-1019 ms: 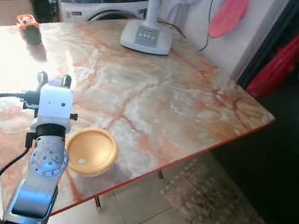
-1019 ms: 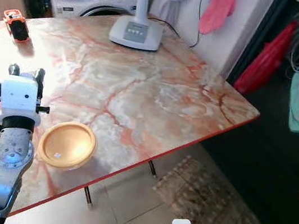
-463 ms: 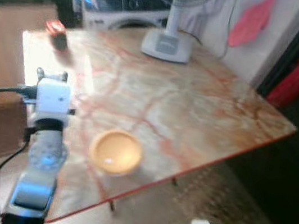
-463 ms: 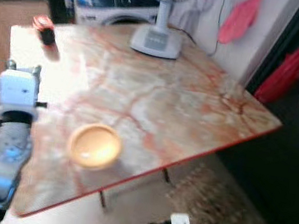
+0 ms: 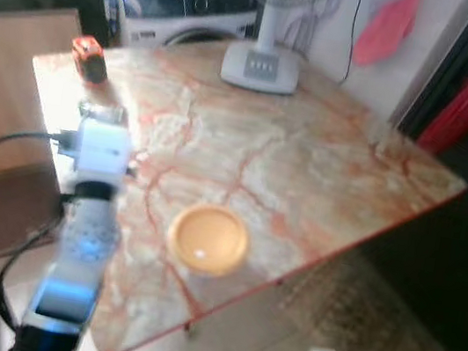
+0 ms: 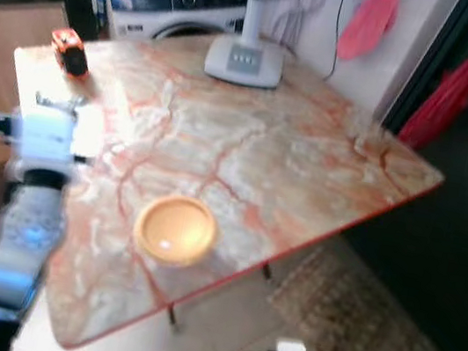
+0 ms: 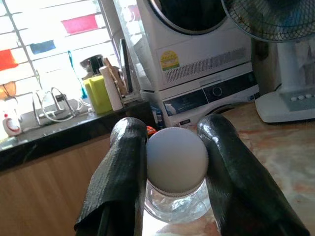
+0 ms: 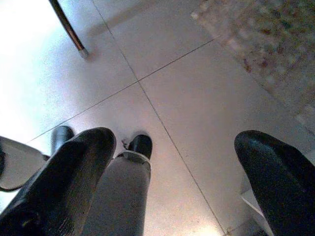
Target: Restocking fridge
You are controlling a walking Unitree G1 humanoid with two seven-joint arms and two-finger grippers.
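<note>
A clear glass jar with a white round lid (image 7: 176, 169) is pinched by the left gripper (image 7: 174, 162) above the marble-patterned table (image 5: 324, 168), beside a yellow plastic bowl (image 5: 208, 238). The right gripper (image 8: 179, 162) hangs over floor tiles, fingers spread.

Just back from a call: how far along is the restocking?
Early. Done: the left gripper has its fingers shut on a clear bottle with a white cap. In hand: holding it over the marble table. Left: carrying it to a fridge; the right gripper hangs open over the floor.
</note>
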